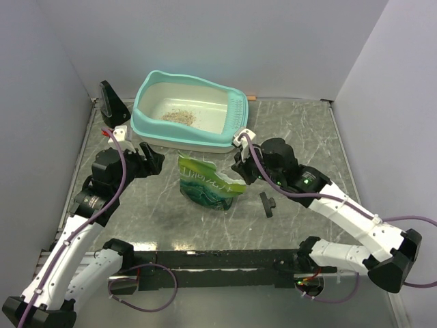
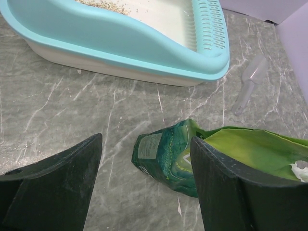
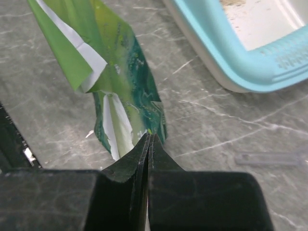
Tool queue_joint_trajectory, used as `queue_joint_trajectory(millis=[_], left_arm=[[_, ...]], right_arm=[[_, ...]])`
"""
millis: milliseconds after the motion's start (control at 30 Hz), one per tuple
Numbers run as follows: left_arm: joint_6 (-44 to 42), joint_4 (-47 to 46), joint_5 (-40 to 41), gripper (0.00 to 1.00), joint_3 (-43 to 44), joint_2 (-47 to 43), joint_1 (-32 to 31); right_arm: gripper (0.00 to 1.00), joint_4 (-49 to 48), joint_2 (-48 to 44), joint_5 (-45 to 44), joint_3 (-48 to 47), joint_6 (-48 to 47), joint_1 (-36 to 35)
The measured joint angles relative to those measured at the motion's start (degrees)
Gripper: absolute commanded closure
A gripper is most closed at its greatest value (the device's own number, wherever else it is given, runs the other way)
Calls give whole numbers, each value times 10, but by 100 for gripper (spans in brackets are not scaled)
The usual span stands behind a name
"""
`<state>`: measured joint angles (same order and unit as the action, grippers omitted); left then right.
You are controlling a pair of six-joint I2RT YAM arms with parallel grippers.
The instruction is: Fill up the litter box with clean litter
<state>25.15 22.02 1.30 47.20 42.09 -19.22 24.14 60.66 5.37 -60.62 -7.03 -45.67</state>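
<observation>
The litter box (image 1: 140, 113) sits at the far edge of the worktop (image 1: 136, 205), about midway along it, with its slotted end pointing to the right. Inside, the clean litter (image 1: 181, 117) forms only 1 small beige patch on the cream floor, nearer the front wall (most of the floor is bare).

Just in front of the box, near the middle of the worktop, lies the green pouch (image 1: 205, 183), crumpled, with its mouth gaping toward the right. The right gripper (image 3: 149, 137) has its 2 fingers pressed flat together just short of the pouch's right-hand edge, nothing between the tips.

The left gripper (image 2: 144, 144) hangs above the worktop to the left of the pouch, spread wide and holding nothing.

A translucent scoop (image 2: 250, 82) lies on the worktop beside the box's slotted end. A small black T-shaped piece (image 1: 266, 203) lies to the right of the pouch. A black wedge-shaped stand (image 1: 113, 102) occupies the far-left corner.
</observation>
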Motion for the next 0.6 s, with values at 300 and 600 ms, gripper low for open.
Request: queue_joint_trajectory(millis=[300, 600], left_arm=[[-4, -30, -86, 21, 0, 29, 1], [-24, -43, -217, 21, 0, 101, 4]], right_arm=[[100, -6, 13, 92, 3, 2, 8], [100, 0, -2, 119, 8, -6, 12]])
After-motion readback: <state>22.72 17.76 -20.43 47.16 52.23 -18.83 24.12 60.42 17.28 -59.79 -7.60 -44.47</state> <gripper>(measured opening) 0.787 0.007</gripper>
